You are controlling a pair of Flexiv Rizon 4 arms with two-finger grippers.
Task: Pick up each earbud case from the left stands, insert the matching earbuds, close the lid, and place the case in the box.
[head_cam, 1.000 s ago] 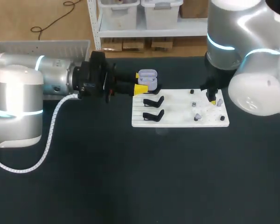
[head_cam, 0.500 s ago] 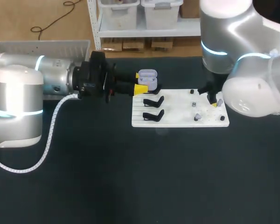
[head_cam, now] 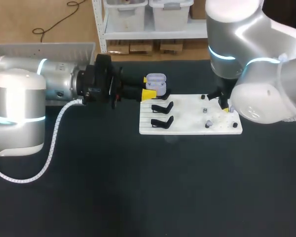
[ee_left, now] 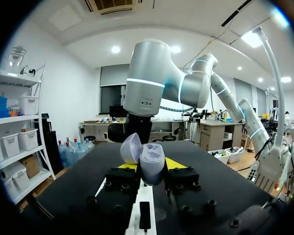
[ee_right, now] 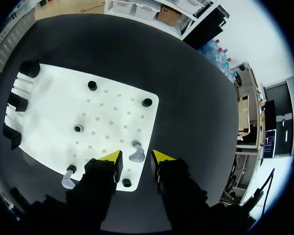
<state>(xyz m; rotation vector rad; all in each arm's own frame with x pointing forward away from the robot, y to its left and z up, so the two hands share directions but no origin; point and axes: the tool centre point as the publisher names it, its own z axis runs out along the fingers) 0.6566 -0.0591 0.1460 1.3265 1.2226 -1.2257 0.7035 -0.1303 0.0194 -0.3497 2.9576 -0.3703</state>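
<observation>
**Asker:** Where is the earbud case, and what holds it?

**Describer:** The lilac earbud case (head_cam: 156,84) is up off the dark table (head_cam: 113,187), at the far left corner of the white board (head_cam: 187,129). The left fingers (ee_left: 174,163) clamp its body from both sides with their yellow tips. Its lid (ee_left: 131,148) stands open and the mouth faces upward. Two black stands (head_cam: 162,106) sit on the board just beside it.

**Asker:** Is anything inside the case?

**Describer:** I cannot tell, because neither view shows its wells clearly.

**Asker:** And the right arm?

**Describer:** It hangs over the board's right end. The right fingers (ee_right: 162,156) are partly open and closing, one on each side of a pale earbud (ee_right: 136,154) seated on the board. The earbud lies directly between the tips with a gap on each side, so nothing is gripped. Its longer side appears to run along the gap rather than across it. A second earbud (ee_right: 68,178) sits on the board just outside the fingers.

**Asker:** What does the coming move depend on?

**Describer:** In my judgement, it depends on the right fingers closing squarely on the earbud between them. The right arm is by far the nearer one. The open case waits well apart, at the board's opposite end, so the earbud would have to cross the board to reach it.

**Asker:** And the box?

**Describer:** A pale box (head_cam: 39,48) sits at the far left, behind the left arm. Its contents are hidden.
</observation>
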